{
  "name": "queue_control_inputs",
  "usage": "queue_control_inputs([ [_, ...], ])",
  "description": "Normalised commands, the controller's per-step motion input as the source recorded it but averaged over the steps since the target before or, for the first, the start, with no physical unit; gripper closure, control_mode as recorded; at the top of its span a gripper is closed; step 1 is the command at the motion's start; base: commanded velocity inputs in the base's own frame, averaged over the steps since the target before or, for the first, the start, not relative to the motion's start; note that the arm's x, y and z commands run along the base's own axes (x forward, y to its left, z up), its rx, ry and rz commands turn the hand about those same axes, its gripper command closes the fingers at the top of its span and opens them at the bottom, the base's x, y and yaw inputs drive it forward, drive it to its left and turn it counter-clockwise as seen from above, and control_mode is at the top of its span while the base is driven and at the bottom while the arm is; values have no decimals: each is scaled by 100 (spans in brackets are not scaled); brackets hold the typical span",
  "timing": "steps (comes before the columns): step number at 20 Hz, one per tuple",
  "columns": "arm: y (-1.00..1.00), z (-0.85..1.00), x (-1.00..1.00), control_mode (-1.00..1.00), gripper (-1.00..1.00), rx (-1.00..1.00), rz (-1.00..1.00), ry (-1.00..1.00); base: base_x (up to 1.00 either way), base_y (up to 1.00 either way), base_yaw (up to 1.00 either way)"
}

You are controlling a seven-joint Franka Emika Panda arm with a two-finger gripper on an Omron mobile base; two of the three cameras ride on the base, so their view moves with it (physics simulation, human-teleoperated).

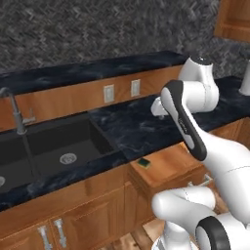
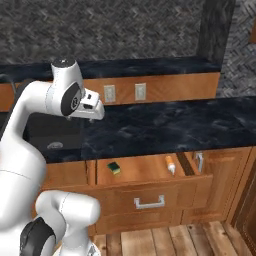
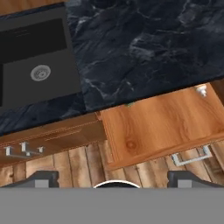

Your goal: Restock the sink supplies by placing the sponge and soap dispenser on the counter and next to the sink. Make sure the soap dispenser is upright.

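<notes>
1. Counter: glossy black marble with grey veining, running over orange-brown wooden cabinets. A raised black ledge ran along the back, with a dark herringbone tile wall above it.
2. Two white wall outlets sat on the wood panel under the ledge.
3. Sink: dark basin set into the counter on the left, round silver drain in its floor, grey curved faucet at its back edge.
4. A drawer under the counter stood pulled open over a wood plank floor.
5. Sponge: lying in the drawer at its left end, green layer showing, close under the counter edge.
6. Soap dispenser: lying on its side in the drawer toward the right end, well apart from the sponge.
7. Gripper: in front of the counter, holding nothing. Fingertips sat wide apart in the hand view, jaws spread.
</notes>
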Motion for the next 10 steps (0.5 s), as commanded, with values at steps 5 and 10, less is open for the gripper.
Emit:
queue_control_inputs([
  [5,0,0,0,100,-100,0,0,0,7,72,-41],
  [10,0,0,0,100,-100,0,0,0,10,55,-31],
])
